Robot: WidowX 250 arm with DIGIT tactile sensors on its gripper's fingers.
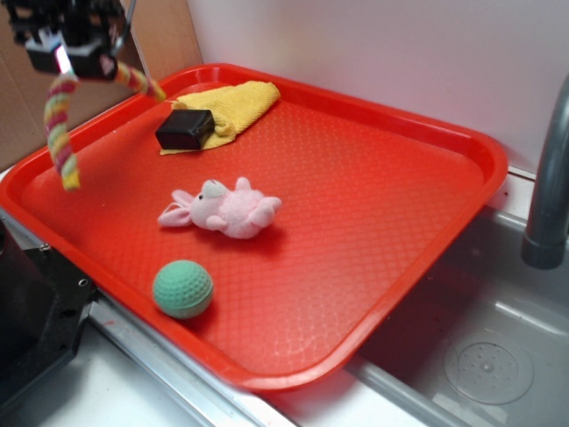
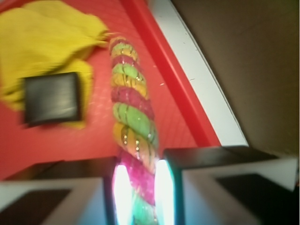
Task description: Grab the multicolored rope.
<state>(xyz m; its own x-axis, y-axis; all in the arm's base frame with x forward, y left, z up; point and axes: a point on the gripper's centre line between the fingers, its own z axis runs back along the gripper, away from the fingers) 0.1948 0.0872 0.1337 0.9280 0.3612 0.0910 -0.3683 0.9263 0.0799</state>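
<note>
The multicolored rope (image 1: 60,124), a thick twisted cord of pink, yellow and pale green, hangs from my gripper (image 1: 73,55) high above the tray's far left corner. One end dangles down on the left, the other droops toward the right. In the wrist view the rope (image 2: 132,117) runs up from between the two pads, and my gripper (image 2: 139,192) is shut on it, pinching a pink stretch.
A red tray (image 1: 427,231) holds a yellow cloth (image 1: 233,102) with a black box (image 1: 185,130) on it, a pink plush bunny (image 1: 224,209) and a green ball (image 1: 182,289). A sink and grey faucet (image 1: 547,178) are at right; cardboard wall at left.
</note>
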